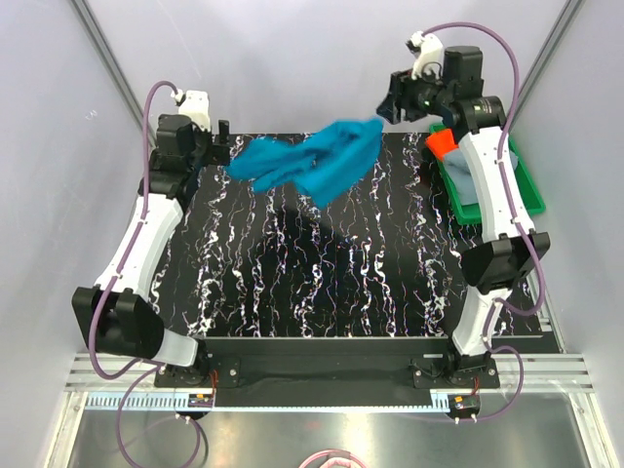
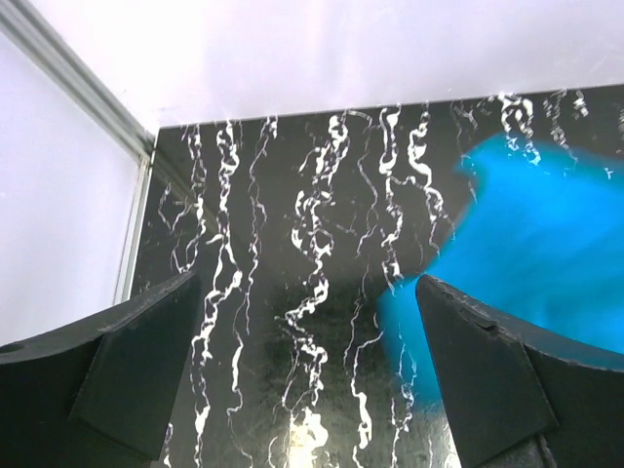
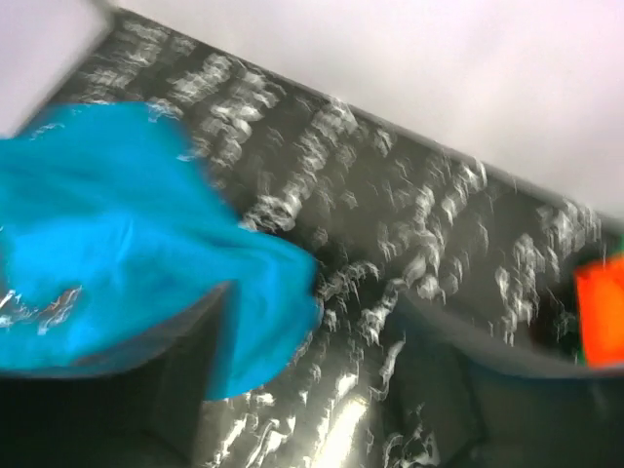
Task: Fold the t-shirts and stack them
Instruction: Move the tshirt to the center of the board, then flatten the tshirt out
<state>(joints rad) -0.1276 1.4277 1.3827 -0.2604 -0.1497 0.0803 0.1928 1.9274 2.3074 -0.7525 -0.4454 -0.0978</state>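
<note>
Presently, the teal-blue t-shirt [image 1: 312, 164] is bunched in mid-air at upper centre of the overhead view, over the far part of the black marbled table [image 1: 292, 283]. The left gripper [image 2: 307, 283] is spread wide with nothing between its fingers, the shirt just beside it. The right gripper [image 3: 312, 322] is blurred; its fingers stand apart, teal cloth just beyond them. The orange-red t-shirt [image 1: 442, 143] and grey-blue t-shirt [image 1: 466, 185] lie in the green tray [image 1: 526, 185] at the right.
</note>
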